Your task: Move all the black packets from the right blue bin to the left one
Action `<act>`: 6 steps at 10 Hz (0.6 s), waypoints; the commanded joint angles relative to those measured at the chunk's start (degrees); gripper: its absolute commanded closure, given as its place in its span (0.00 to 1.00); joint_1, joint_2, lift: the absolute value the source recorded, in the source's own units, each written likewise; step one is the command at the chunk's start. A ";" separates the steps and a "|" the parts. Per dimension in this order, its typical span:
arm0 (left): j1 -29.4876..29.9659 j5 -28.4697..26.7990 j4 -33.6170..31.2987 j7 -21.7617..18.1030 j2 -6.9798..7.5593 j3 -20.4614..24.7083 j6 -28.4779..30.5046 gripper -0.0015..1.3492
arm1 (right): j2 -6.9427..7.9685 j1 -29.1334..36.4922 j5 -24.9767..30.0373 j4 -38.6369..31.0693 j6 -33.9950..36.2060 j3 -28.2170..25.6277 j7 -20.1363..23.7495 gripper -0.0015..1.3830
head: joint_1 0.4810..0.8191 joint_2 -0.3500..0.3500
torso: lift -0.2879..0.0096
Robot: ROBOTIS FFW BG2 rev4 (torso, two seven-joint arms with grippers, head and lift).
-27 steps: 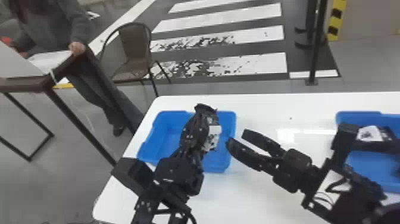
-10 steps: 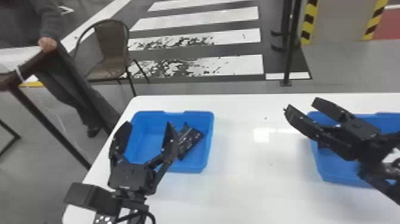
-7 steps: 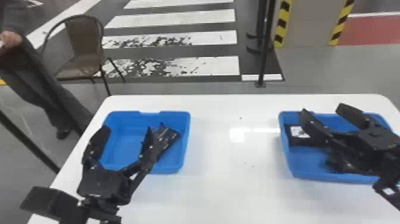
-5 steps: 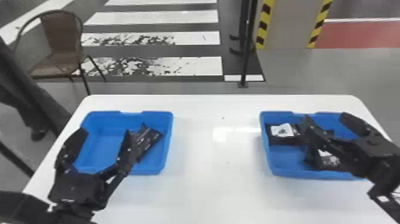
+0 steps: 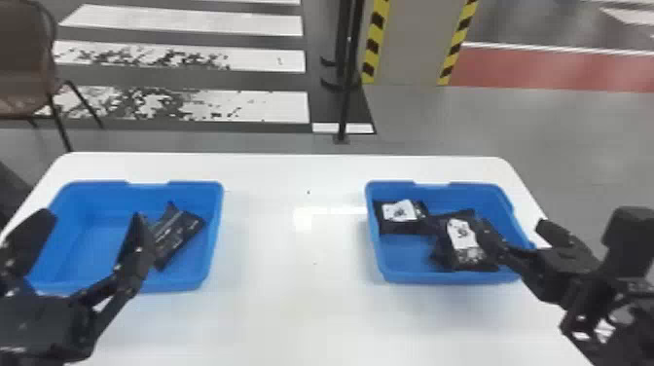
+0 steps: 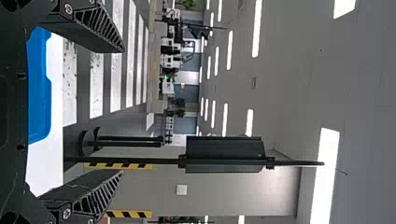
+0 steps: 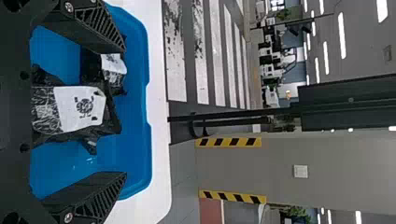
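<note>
My left gripper (image 5: 92, 218) stands open at the front left of the left blue bin (image 5: 213, 243); a black packet (image 5: 179, 234) lies at that bin's right side, partly behind one finger. My right gripper (image 5: 515, 227) is open over the right part of the right blue bin (image 5: 404, 276). Inside that bin, one white-labelled packet (image 5: 399, 212) lies at the back left and another (image 5: 462, 239) near the middle, beside a finger. In the left wrist view, the left gripper (image 6: 122, 110) holds nothing. The right wrist view has the right gripper (image 7: 125, 111) with both packets (image 7: 80, 108) (image 7: 113, 70) beyond it.
Both bins stand on a white table (image 5: 292, 301), with a wide stretch of tabletop between them. A chair (image 5: 27, 58) is behind the table at the left, and a black post (image 5: 346, 87) rises behind its back edge.
The head view has swung right. My left gripper has opened and backed toward the front left, with a packet lying in the left bin. My right gripper has moved right, over the right bin.
</note>
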 commanded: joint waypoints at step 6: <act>0.03 -1.03 0.00 -0.44 0.00 0.49 0.12 0.09 | -0.18 -4.95 4.12 10.23 3.01 0.08 -0.25 0.06 | 0.63 0.28 | 0.50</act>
